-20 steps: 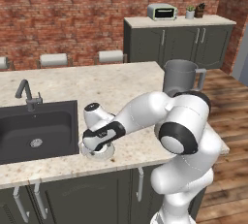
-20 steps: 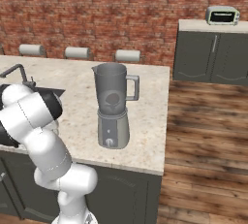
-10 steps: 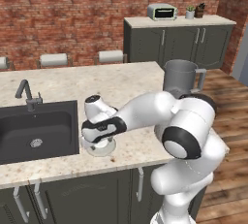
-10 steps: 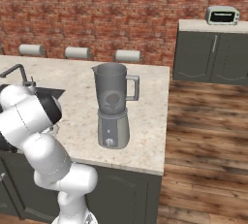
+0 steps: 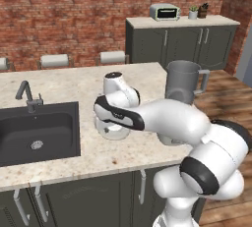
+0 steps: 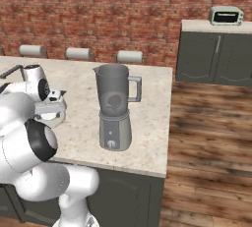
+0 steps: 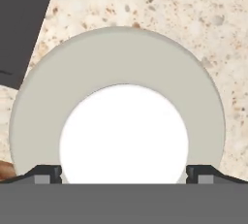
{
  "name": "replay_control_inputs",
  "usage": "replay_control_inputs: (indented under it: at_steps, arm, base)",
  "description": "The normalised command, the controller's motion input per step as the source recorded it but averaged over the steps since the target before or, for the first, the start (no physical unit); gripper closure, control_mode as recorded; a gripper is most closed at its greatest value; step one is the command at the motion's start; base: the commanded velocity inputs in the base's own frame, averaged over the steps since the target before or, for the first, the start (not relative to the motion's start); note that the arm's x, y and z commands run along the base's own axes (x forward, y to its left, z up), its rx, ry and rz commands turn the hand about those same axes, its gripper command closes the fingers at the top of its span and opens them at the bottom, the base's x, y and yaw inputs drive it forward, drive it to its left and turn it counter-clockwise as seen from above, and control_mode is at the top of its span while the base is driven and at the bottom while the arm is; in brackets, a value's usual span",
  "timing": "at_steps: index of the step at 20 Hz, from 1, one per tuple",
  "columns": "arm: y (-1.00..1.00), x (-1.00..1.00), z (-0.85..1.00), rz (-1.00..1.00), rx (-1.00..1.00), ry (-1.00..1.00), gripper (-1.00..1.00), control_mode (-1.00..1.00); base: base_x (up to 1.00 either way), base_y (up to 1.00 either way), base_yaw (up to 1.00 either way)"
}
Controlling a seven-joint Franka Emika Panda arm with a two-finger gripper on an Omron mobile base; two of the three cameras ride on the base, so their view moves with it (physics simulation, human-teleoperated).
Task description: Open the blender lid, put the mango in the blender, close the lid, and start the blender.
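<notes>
Gripper holds blender lid (image 7: 116,72) beside sink (image 5: 37,130).

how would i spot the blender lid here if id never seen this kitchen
Find the speckled stone counter with the dark sink set into it. Just right of the sink, held up in the robot's gripper, is the blender lid: a flat light-grey disc with a raised white centre cap, unlike the tall, open-topped blender farther right.

Round flat light-grey blender lid (image 5: 109,131) mostly hidden under white arm; in hand view lower part of its white cap cut off. Small reddish sliver (image 7: 4,168) at left edge, unidentifiable.
</notes>
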Motion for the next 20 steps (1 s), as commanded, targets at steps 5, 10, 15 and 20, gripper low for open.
replay_control_inputs:
  at_steps: [5, 10, 15, 20]
  arm:
    - [-0.35, 0.00, 1.00, -0.11, 0.00, -0.03, 1.00, -1.00]
    - [-0.32, 0.00, 1.00, -0.15, 0.00, -0.04, 1.00, -1.00]
    - [-0.37, 0.00, 1.00, -0.18, 0.00, -0.05, 1.00, -1.00]
    - [-0.46, 0.00, 0.96, -0.21, 0.00, -0.07, 1.00, -1.00]
  base:
    - [0.00, 0.00, 0.00]
    - [0.00, 0.00, 0.00]
    - [0.00, 0.00, 0.00]
    - [0.00, 0.00, 0.00]
